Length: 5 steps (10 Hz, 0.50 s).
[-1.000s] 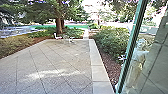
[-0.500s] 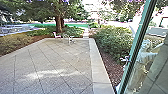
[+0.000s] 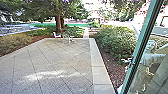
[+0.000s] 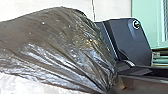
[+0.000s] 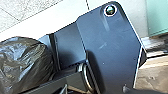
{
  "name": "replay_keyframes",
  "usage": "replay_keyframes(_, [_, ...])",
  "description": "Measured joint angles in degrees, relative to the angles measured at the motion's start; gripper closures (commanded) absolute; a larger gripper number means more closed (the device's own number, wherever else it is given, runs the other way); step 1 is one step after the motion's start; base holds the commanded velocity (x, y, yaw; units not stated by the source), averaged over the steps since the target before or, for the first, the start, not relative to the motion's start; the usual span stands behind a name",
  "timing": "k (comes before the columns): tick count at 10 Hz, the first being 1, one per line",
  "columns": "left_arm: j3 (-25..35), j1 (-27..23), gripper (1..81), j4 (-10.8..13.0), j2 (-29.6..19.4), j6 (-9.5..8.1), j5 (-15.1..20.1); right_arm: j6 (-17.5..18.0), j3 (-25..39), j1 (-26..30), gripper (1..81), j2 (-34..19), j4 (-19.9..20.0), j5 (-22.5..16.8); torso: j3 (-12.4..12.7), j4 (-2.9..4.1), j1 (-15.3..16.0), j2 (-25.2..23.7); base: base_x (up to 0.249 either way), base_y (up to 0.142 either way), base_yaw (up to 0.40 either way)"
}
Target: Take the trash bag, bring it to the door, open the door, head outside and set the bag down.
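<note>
The trash bag [image 4: 60, 45] bunches tight at my left gripper [image 4: 110, 88], which I judge clenched on it; my right gripper's state I can't tell. I'd roll slowly onto the paved patio [image 3: 55, 60], clear of the green frame [image 3: 141, 45].

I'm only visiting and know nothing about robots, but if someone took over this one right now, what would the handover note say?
Left jaws and right jaws: can't tell whether open or shut.
Trash bag: large in the left wrist view, creases drawn together, so probably being carried.
Done: the way out looks open; paved yard ahead, green frame at the picture's right, a pale blur in its glass. Threshold crossed or not: can't tell.
Left: setting the bag down outside.
</note>
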Motion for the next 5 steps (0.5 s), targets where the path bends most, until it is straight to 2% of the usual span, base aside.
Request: replay_keyframes(5, [0.1, 0.0, 81.1, 0.0, 0.0, 0.0, 0.0, 0.0, 0.0, 0.0, 1.0, 0.0, 0.0, 0.0, 0.0, 0.0, 0.0, 0.0, 0.112, 0.0, 0.0])
